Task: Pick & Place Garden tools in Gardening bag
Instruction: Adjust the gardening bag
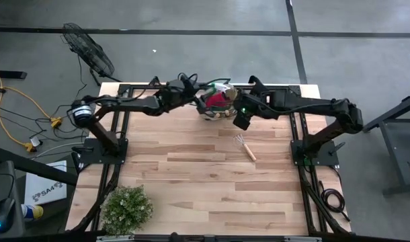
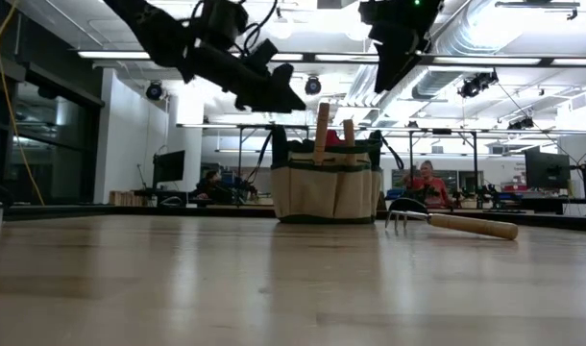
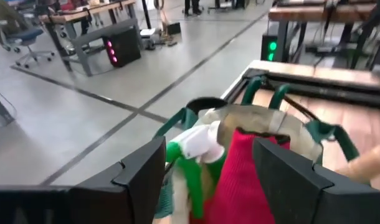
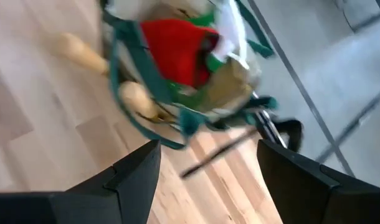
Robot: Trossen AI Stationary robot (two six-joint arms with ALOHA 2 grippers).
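Gardening bag point(image 1: 217, 104) at the surface's point(image 1: 191, 175) far edge, holding red glove point(image 3: 240, 168), green sprayer point(image 3: 190, 155) and two wooden handles upright. Wire rake point(image 1: 245, 147) lies apart on the surface, evidently the last tool unbagged. Left hand point(image 3: 209, 180) and right hand point(image 4: 209, 180) hover above the bag, both part open, holding nothing

We read only one marking: on a white box point(image 1: 47, 190) lying on the floor beside the desk, dark letters seem to spell "SA4", with the rest too small for us to make out.
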